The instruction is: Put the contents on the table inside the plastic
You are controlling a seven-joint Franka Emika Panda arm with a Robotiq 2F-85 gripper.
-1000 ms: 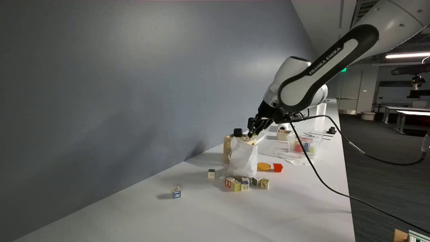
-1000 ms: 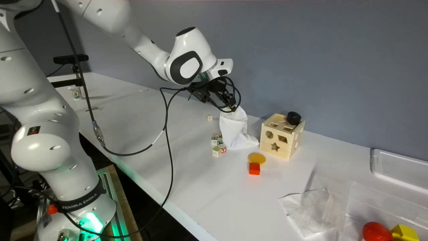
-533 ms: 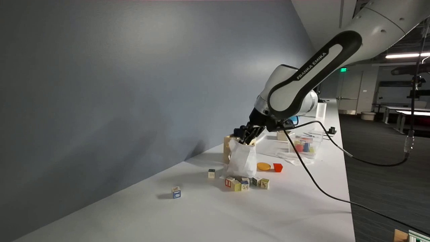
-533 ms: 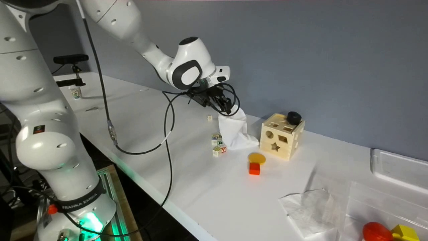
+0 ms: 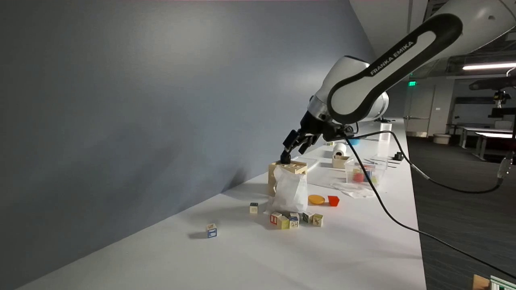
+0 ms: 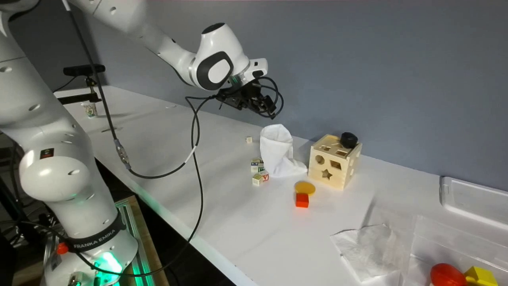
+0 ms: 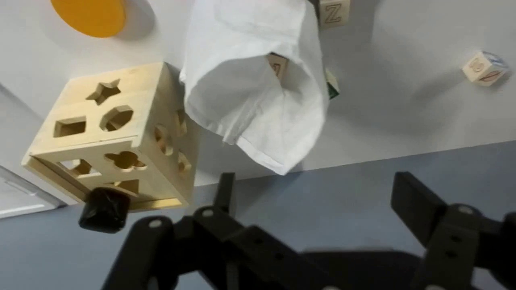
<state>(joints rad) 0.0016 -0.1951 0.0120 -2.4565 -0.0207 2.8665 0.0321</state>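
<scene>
Claw [image 7: 316, 197]: dark, matte, angular fingers spread wide, grey wall [image 7: 330, 217] showing between them; lower half of wrist view.

Bag [image 7: 278, 129]: thin, white, creased, soft-walled. Upper centre of wrist view, rounded mouth gaping toward the camera; below the claw and standing in both exterior views. One lettered cube [image 7: 278, 66] visible inside, partly cut off by the rim.

Outside the bag: pale cubes [image 5: 283, 222] with printed faces. Five near the bag's base, lower centre of an exterior view; one left of the bag; one farther left, well apart.

Box [image 7: 143, 133]: smooth tan wood, near-cubic, pierced by star and other cut-outs; left side of wrist view, beside the bag. Glossy black piece [image 7: 105, 209] rests on it.

Disc [image 7: 90, 16]: flat, orange-yellow, upper left of wrist view. Red block [image 6: 301, 200], flat-faced, just beside it.

Lower right of an exterior view: transparent bin [image 6: 456, 242] holding a rounded red piece [image 6: 447, 275] and a yellow block [image 6: 481, 276]; crumpled translucent sheet [image 6: 369, 252] nearby.

Tabletop [image 6: 246, 234]: white, smooth, straight-edged.
</scene>
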